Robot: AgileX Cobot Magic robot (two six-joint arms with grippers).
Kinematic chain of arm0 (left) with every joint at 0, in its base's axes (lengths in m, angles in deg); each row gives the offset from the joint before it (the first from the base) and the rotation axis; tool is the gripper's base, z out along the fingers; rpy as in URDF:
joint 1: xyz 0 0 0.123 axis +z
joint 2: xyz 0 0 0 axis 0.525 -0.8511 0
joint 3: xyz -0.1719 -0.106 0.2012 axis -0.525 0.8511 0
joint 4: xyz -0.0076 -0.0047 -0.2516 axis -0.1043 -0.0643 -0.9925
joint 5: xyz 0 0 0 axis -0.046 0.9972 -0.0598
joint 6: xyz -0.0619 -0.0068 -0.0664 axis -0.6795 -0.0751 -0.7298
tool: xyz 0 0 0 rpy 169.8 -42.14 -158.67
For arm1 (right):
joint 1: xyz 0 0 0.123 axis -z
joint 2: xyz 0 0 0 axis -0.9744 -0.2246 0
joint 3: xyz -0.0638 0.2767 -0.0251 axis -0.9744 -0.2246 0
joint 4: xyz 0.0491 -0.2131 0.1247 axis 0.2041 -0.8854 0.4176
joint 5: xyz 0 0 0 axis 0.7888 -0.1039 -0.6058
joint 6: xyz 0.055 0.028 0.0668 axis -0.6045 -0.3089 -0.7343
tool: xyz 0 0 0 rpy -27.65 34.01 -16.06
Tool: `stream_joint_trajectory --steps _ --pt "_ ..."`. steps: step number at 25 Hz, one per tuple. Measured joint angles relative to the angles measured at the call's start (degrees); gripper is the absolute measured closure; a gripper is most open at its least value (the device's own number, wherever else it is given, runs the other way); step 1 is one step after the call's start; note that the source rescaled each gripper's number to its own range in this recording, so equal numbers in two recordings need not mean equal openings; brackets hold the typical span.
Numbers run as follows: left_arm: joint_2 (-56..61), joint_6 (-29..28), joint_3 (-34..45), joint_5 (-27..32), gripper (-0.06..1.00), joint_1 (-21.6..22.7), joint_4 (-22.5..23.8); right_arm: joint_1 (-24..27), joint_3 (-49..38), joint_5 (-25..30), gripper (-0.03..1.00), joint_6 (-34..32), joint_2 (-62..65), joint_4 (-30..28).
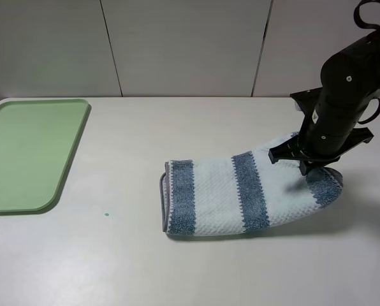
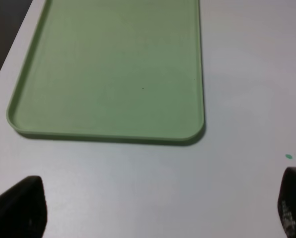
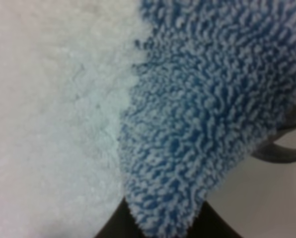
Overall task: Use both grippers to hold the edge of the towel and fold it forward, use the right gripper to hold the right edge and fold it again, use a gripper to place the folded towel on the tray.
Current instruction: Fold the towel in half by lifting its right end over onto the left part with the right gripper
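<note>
The striped towel (image 1: 234,194) lies folded at mid-table, with the grey binding of its edge along its left end. My right gripper (image 1: 306,167) holds the towel's right edge up off the table and is shut on the blue-grey end stripe. In the right wrist view the towel (image 3: 187,99) fills the frame, and a dark finger (image 3: 113,229) shows under it. My left gripper (image 2: 156,206) is open and empty above the table near the pale green tray (image 2: 108,74). It does not show in the exterior high view. The tray (image 1: 27,153) sits at the far left.
A small green dot (image 1: 106,214) marks the table between the tray and the towel. It also shows in the left wrist view (image 2: 288,156). White wall panels stand behind the table's far edge.
</note>
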Motion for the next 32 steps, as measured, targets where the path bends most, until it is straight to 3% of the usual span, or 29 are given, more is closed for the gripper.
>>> stream_joint_trajectory --steps 11,22,32 --pt "0.0 0.0 0.0 0.0 0.03 0.0 0.0 2.8 0.0 5.0 0.89 -0.4 5.3 -2.1" --pt "0.0 0.0 0.0 0.0 0.03 0.0 0.0 2.8 0.2 6.0 0.89 0.6 6.8 2.3" --pt "0.0 0.0 0.0 0.0 0.03 0.0 0.0 2.8 7.9 15.5 0.89 2.2 7.2 4.0"
